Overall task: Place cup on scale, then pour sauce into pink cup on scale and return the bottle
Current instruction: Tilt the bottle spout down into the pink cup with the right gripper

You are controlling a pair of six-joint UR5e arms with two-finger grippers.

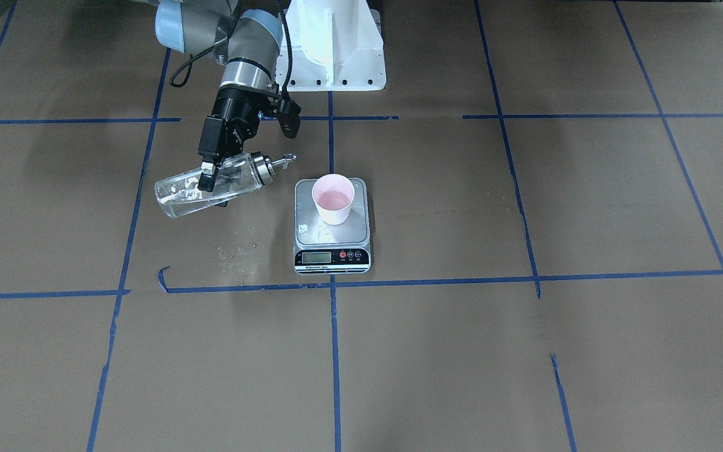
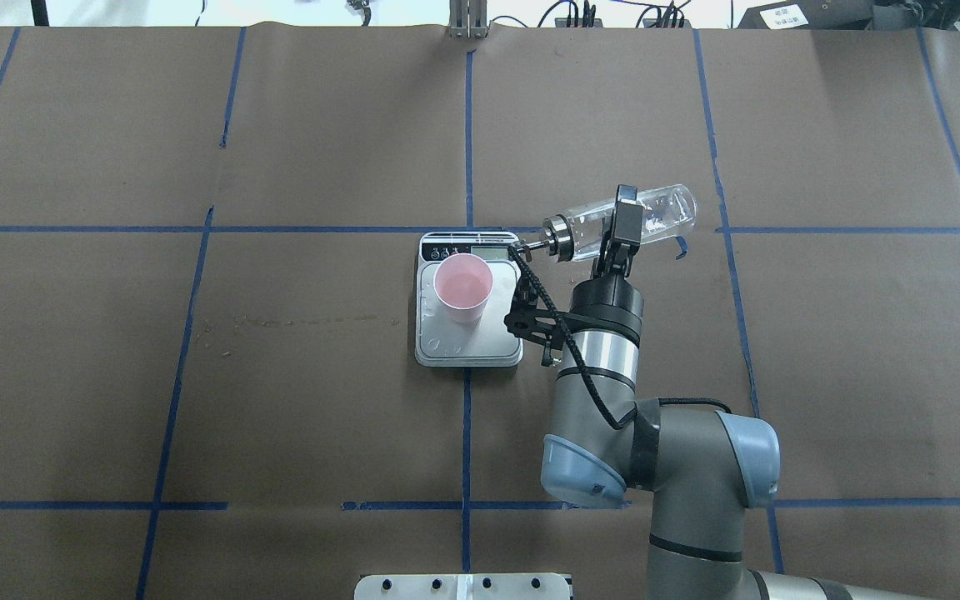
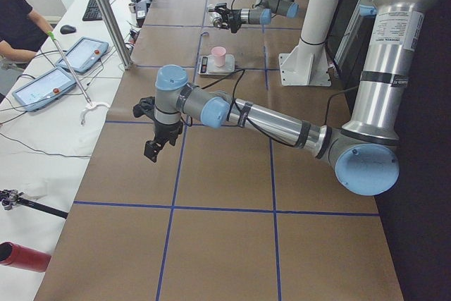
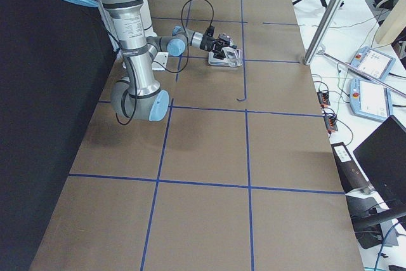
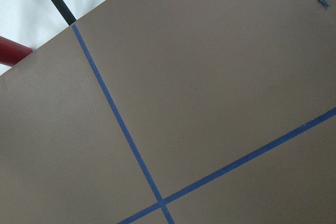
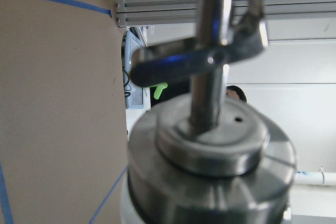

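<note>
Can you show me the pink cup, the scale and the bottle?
pink cup (image 1: 333, 199), front-facing view, on its pink inside.
scale (image 1: 316, 256), front-facing view, on its display.
bottle (image 1: 176, 196), front-facing view, on its clear glass body.

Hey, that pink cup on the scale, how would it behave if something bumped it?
The pink cup looks thin and paper-like, so probably light and crushable. It tapers to a narrow base, so a nudge near the rim might tip it. Standing on the scale, with its smooth steel top, it may slide.

Overhead and front views face each other, sharing the scale (image 1: 355, 229).
</note>
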